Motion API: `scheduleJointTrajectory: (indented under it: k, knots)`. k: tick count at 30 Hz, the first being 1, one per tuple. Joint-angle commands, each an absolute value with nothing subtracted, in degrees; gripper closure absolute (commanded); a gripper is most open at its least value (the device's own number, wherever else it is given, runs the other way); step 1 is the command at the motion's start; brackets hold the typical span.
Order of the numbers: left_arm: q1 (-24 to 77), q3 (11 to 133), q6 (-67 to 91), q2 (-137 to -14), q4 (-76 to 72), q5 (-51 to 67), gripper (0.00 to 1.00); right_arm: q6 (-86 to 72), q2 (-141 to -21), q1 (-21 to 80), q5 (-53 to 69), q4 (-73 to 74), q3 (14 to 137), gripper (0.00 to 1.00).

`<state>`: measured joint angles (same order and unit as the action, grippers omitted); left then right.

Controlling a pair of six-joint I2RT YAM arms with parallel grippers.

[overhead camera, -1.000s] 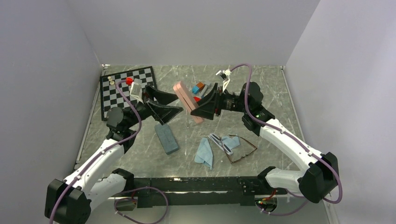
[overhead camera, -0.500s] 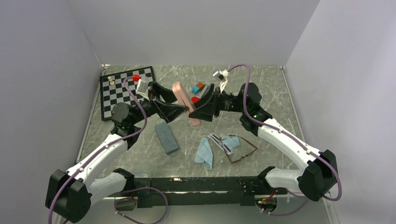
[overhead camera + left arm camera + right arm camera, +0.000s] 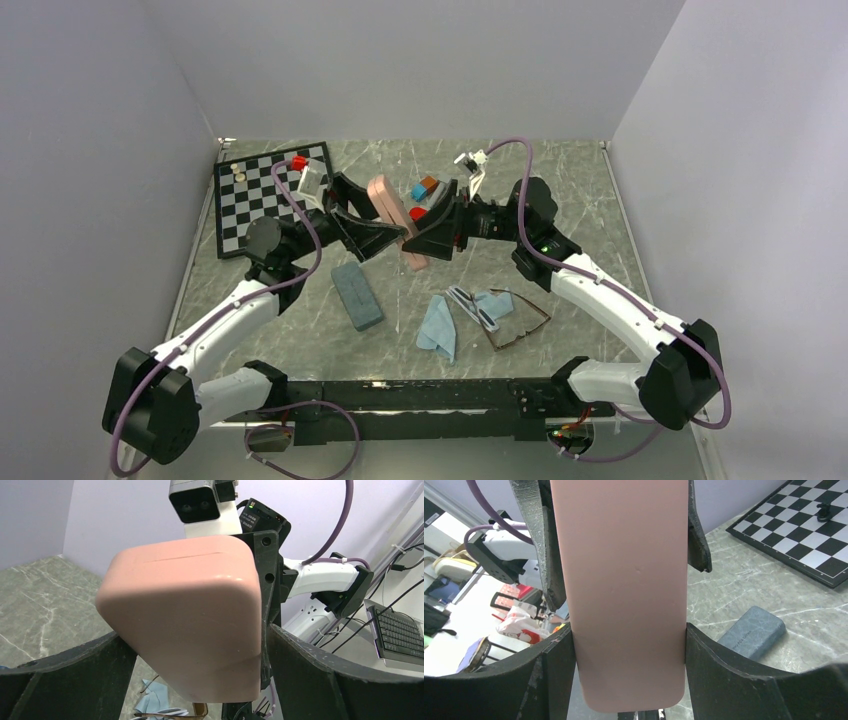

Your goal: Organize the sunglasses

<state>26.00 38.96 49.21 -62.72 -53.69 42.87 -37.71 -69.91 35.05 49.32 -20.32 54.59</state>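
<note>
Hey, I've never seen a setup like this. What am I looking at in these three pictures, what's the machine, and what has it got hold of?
These are two robot arms bolted to a marble table, each ending in a two-finger gripper. The wide picture looks down from above and behind them. The other two come from cameras on the wrists, which is why dark fingers frame them. The right gripper clamps a pink case. The left gripper stands wide open around the case's other end; whether it touches the case, I can't tell. On the table lie a slate-blue case, a chessboard, light blue cloths and the sunglasses: a reddish-brown pair and a white-grey pair.
</note>
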Motion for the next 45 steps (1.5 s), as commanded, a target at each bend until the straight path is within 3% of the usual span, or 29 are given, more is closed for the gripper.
scheduleJointTrajectory:
  k: [1, 6, 14, 17, 20, 21, 22, 32, 35, 41, 45]
  knots:
    - [26.37, 39.97, 47.35, -60.67, -54.55, 43.71, 0.01, -37.66, -67.47, 35.24, 47.66, -24.57, 56.62, 0.81]
    - [26.37, 39.08, 46.54, -59.71, -52.82, 43.2, 0.01, -38.14, -67.02, 35.24, 47.83, -25.47, 56.25, 0.81]
    - [26.44, 39.42, 48.19, -60.74, -56.89, 44.22, 0.17, -38.73, -68.4, 35.33, 50.67, -26.47, 56.87, 0.82]
    - [26.45, 39.96, 48.33, -61.24, -57.23, 44.63, 0.42, -38.06, -68.35, 35.29, 50.08, -25.63, 57.04, 0.83]
    - [26.43, 40.04, 48.21, -61.07, -55.58, 43.94, 0.83, -36.18, -67.67, 35.33, 46.99, -22.77, 57.37, 0.84]
    - [26.42, 40.18, 47.86, -60.82, -54.09, 43.1, 0.95, -35.04, -67.37, 35.33, 45.39, -20.97, 57.73, 0.85]
    - [26.45, 40.45, 47.41, -60.44, -51.71, 42.16, 1.0, -33.63, -67.08, 35.33, 43.48, -19.04, 58.19, 0.86]
    - [31.06, 49.89, 36.7, -57.07, -13.51, 16.86, 1.0, -24.11, -68.18, 35.46, 23.09, -3.26, 63.1, 0.94]
    - [32.31, 52.64, 36.77, -57.61, -7.99, 12.86, 1.0, -21.86, -69.75, 35.9, 18.99, -1.55, 64.16, 1.0]
    - [35.73, 56.95, 37.06, -59.51, -0.97, 4.31, 1.0, -18.66, -72.07, 39.02, 13.44, -1.51, 65.46, 1.0]
    - [37.55, 60.41, 37.22, -61.36, 4.24, 0.89, 1.0, -15.88, -73.33, 41.72, 2.64, -0.28, 66.89, 1.0]
